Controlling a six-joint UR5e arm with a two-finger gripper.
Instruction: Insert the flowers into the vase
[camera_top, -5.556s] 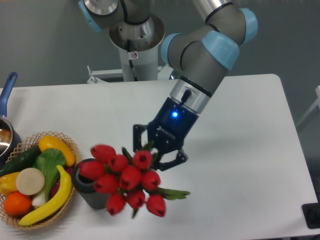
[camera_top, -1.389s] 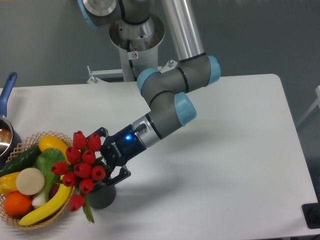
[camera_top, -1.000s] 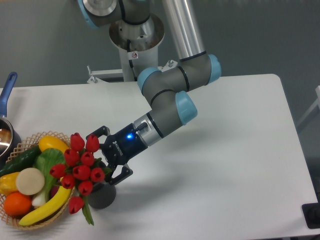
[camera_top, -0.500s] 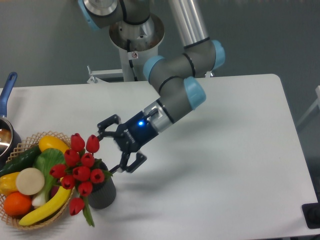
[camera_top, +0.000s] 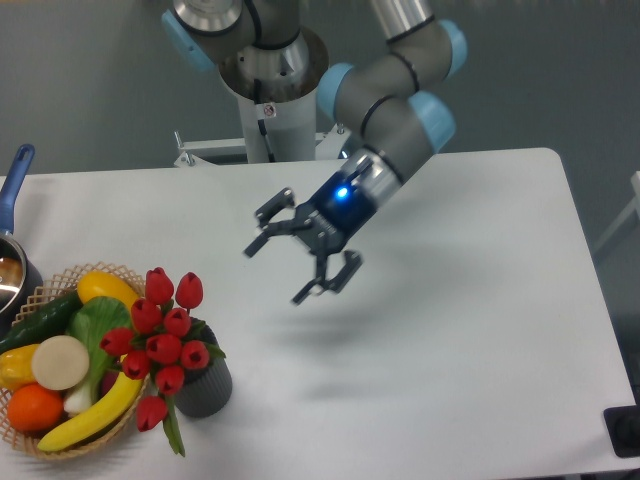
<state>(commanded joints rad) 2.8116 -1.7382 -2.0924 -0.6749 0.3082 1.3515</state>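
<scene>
The flowers (camera_top: 160, 335), a bunch of red tulip buds with green leaves, stand in the dark grey vase (camera_top: 205, 384) at the front left of the table, leaning left over the basket's edge. The gripper (camera_top: 293, 262) hangs open and empty in the air, up and to the right of the bunch, well apart from it. Its fingers (camera_top: 325, 285) are spread wide and point down-left.
A round wicker basket (camera_top: 128, 279) with toy fruit and vegetables sits right beside the vase on the left. A pot with a blue handle (camera_top: 14, 183) is at the left edge. The robot's base (camera_top: 270, 95) stands at the table's back.
The gripper let go of the flowers, which stay in the vase, and drew away to the back and right, and is now lower above the table than before.
</scene>
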